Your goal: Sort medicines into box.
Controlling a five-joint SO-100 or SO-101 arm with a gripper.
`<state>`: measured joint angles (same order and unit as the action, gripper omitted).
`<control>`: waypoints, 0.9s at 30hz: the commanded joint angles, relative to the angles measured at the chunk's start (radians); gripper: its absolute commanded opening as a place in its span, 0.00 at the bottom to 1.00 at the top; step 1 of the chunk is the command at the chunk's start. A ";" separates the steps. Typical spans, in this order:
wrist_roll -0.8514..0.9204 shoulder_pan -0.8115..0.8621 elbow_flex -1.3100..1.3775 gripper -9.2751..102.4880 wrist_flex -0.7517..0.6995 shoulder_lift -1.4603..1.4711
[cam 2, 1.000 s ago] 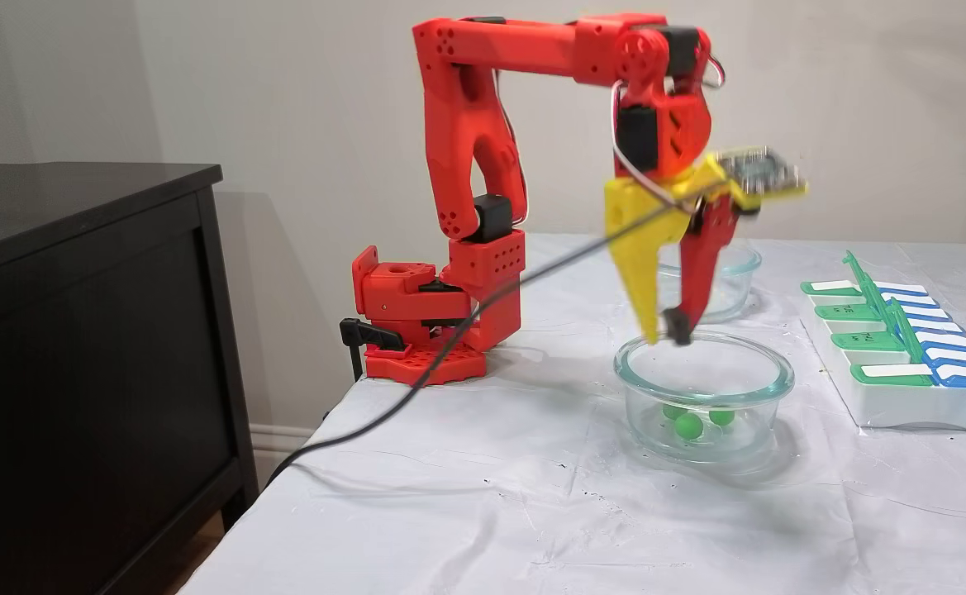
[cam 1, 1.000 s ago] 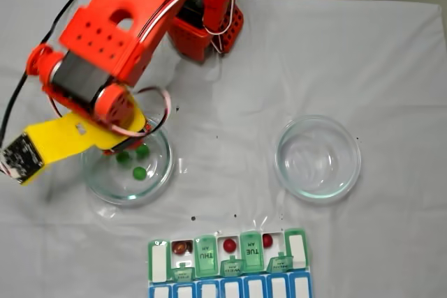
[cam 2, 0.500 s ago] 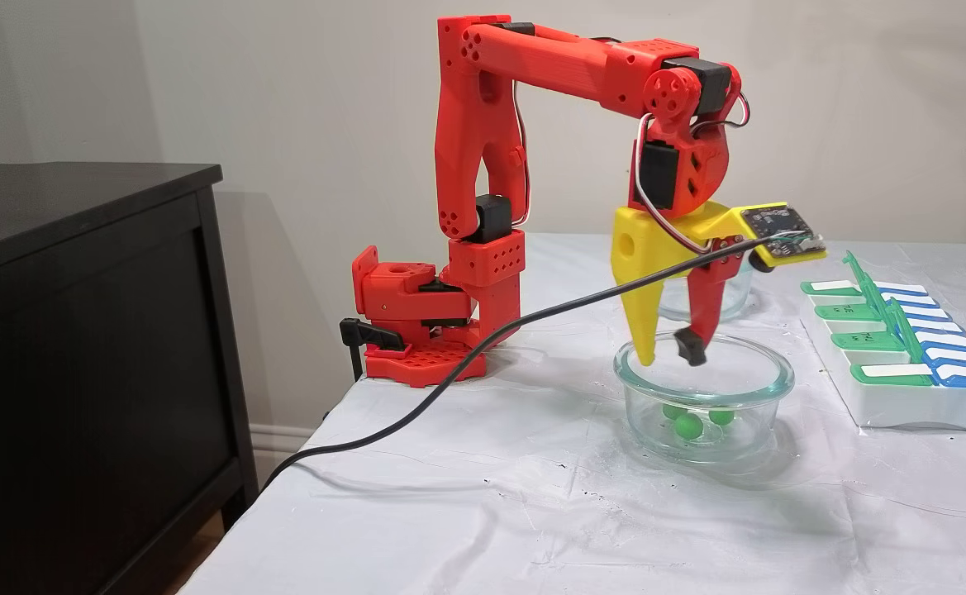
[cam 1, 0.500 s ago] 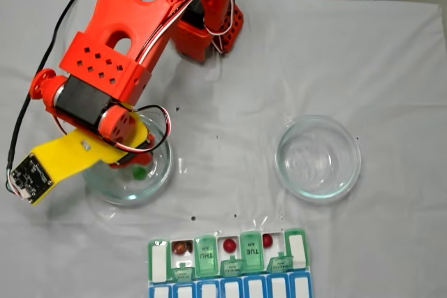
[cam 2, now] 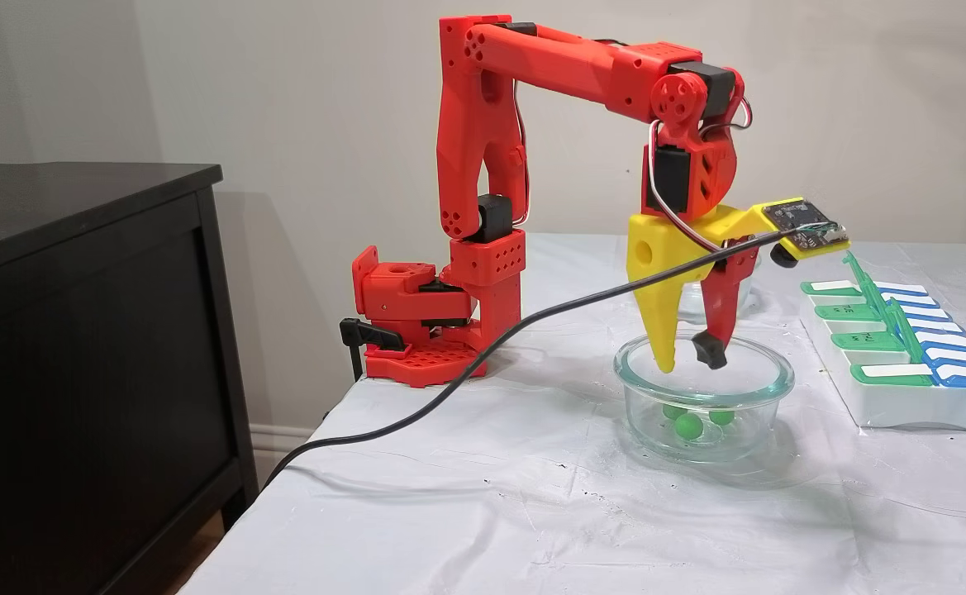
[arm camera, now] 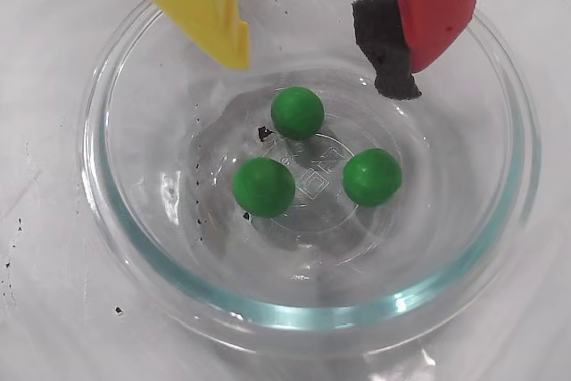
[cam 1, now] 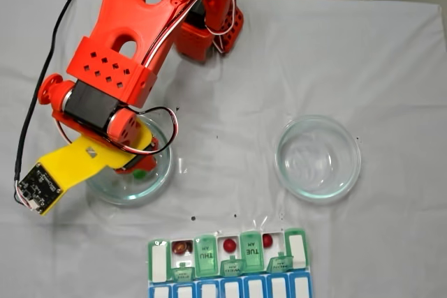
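In the wrist view the gripper [arm camera: 321, 64] hangs parted over a round glass dish [arm camera: 116, 247], holding nothing; its yellow finger [arm camera: 201, 2] sits at eleven o'clock and its red finger with a black pad [arm camera: 388, 51] at one o'clock. Three green balls [arm camera: 297, 112] lie loose on the dish floor, apart from both tips: one near the centre just below the gap, one at seven o'clock from it, one at four o'clock. In a fixed view from the side the tips [cam 2: 689, 358] dip to about rim level of the dish. From above, a second, empty glass dish [cam 1: 318, 159] stands at three o'clock on the white-covered counter [cam 1: 391, 68], well apart. The pill organizer [cam 1: 229, 252] lies at six o'clock by the counter's edge, with three dark red balls [cam 1: 229, 245] in open compartments.
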<state>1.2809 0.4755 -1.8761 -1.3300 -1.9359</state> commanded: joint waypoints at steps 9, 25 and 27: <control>0.046 -0.003 -0.043 0.32 0.048 -0.014; 0.170 0.038 0.009 0.33 0.046 0.069; 0.186 0.044 0.003 0.33 0.061 0.066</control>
<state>1.4465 0.5093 -1.9343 -1.2732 -1.8438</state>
